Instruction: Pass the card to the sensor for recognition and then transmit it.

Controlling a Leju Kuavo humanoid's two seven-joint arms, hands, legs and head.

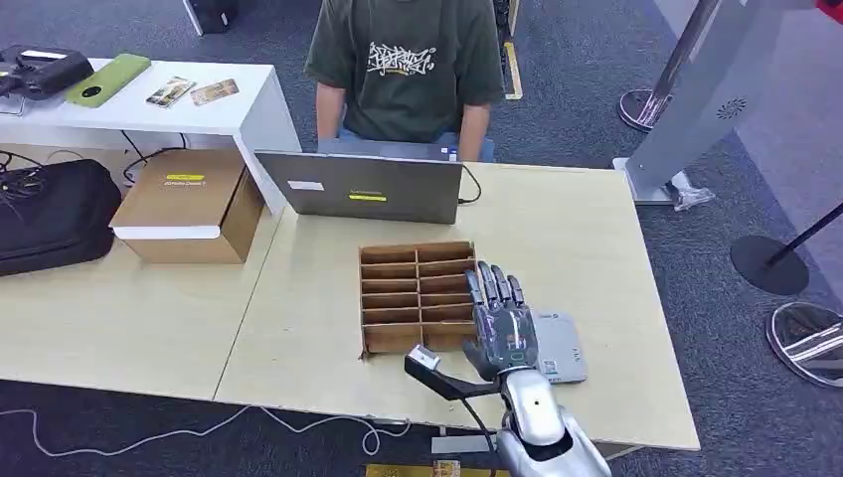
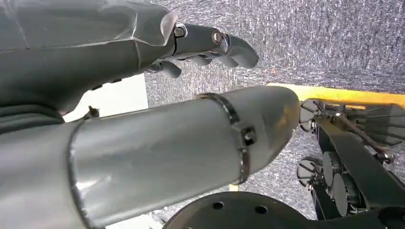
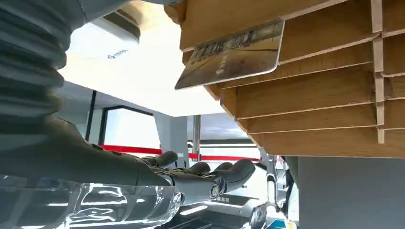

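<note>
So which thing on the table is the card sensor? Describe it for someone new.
On the light wooden table, find the slotted wooden organizer in front of the laptop. The sensor is the flat grey pad just right of it, partly under the right robot hand; nothing else there is grey plastic.

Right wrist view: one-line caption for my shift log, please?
Open robot hand beside the wooden slotted organizer, a card sticking out of one slot.
</note>
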